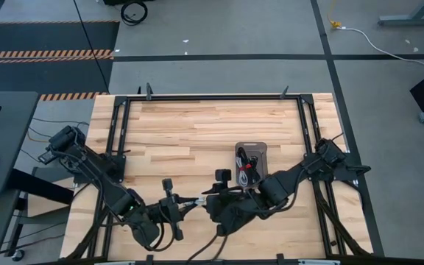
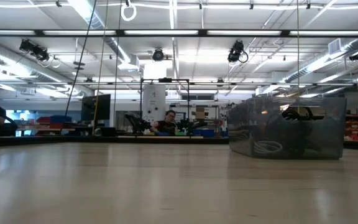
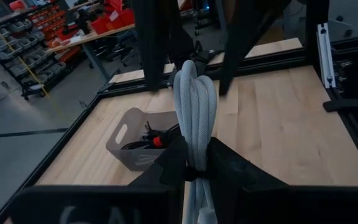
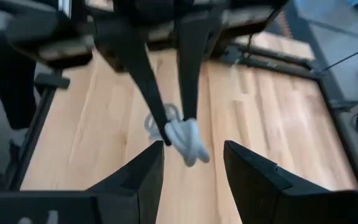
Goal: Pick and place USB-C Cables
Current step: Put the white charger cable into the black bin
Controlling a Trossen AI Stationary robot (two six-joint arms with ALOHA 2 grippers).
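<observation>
You are mid-handover, or close to it: the left gripper (image 1: 192, 201) is clamped on a white coiled USB-C cable (image 3: 194, 118), held up off the wooden table (image 1: 197, 132) near its front edge, and the right gripper (image 4: 191, 163) faces it with its fingers spread apart and nothing between them. In the right wrist view the white coil hangs from the left arm's fingertips just ahead of the right gripper's open gap, not yet inside it. Judging by that, your next move is either to bring the right gripper forward around the free end of the coil and close before the left lets go, or to carry the cable with the left arm straight over to the grey tray (image 1: 251, 163). The tray sits on the right half of the table, just beside the right arm, and already holds black cables with a red tie (image 3: 157, 141) showing. The held cable is a thick, pale braided bundle folded into long loops, standing upright from the left fingers; it looks soft and may sag or unfold when released, so grip across all the loops.
</observation>
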